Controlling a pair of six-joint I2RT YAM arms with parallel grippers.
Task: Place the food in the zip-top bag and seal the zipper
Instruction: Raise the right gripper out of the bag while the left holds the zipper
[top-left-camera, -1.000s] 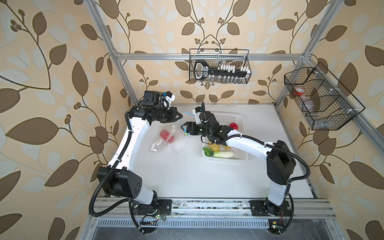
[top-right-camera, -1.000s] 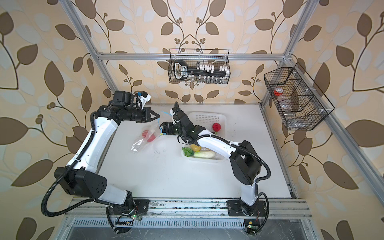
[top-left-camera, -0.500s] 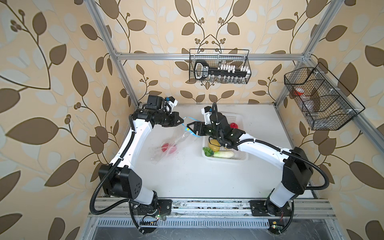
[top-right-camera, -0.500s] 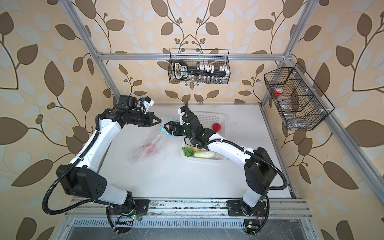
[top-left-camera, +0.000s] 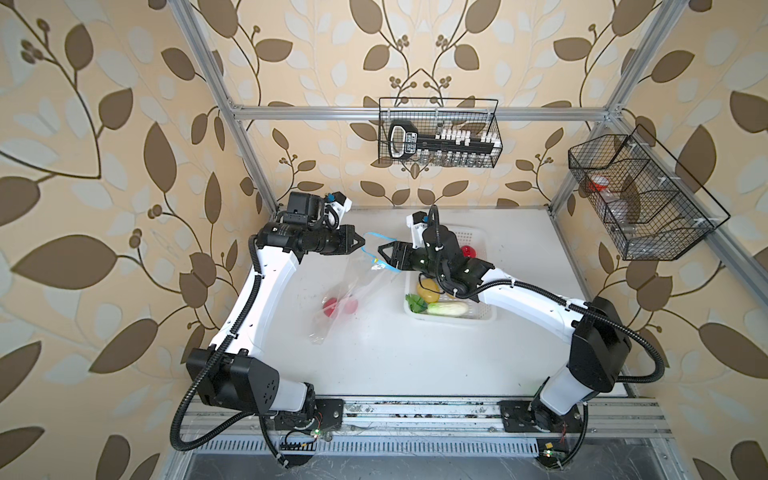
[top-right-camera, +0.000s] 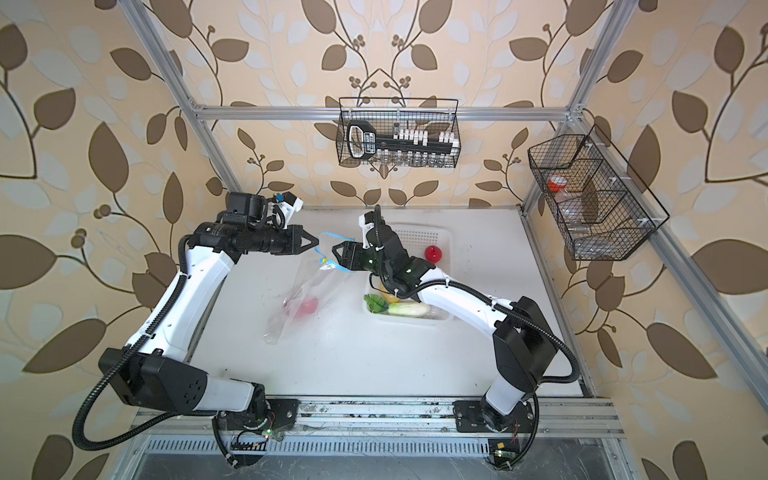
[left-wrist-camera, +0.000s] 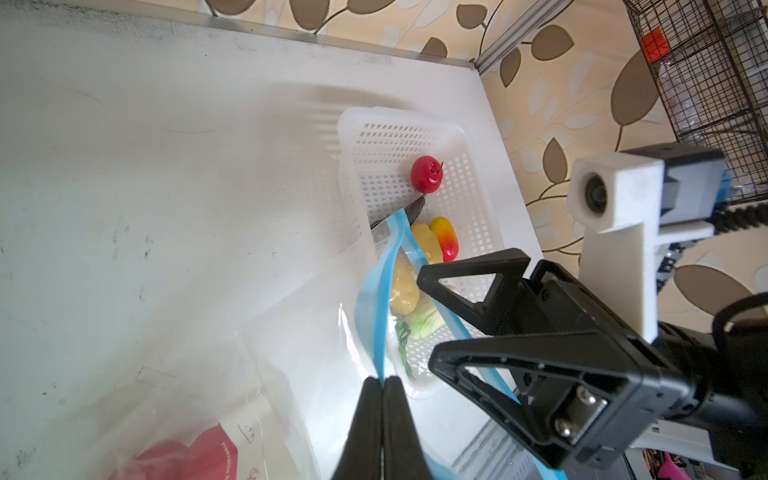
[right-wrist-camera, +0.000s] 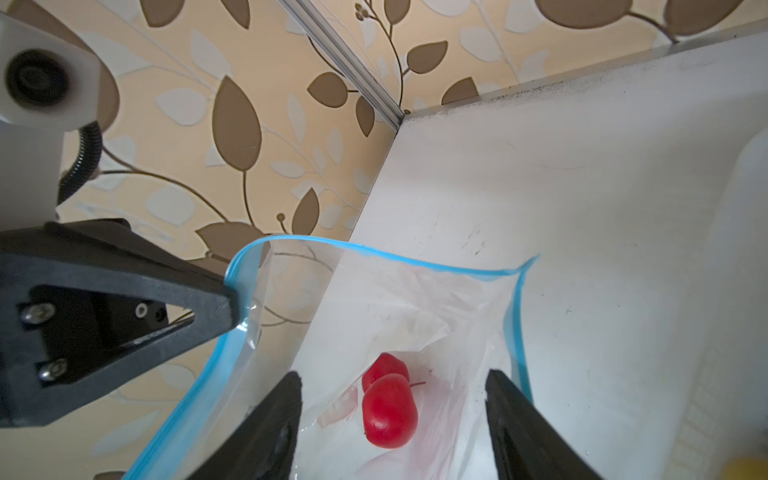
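The zip-top bag (top-left-camera: 351, 286) hangs slanting between the left tool (top-left-camera: 360, 242) and the right tool (top-left-camera: 381, 253). Its mouth is raised toward the back and its lower end is on the bench (top-left-camera: 415, 365). Two apples (top-left-camera: 350, 306) lie in it. Just right of the bag, the basket (top-left-camera: 473, 237) stands on the bench, with an apple (top-left-camera: 468, 251) at its back and a fruit (left-wrist-camera: 445, 245) and a cabbage (top-left-camera: 446, 308) nearer its front.
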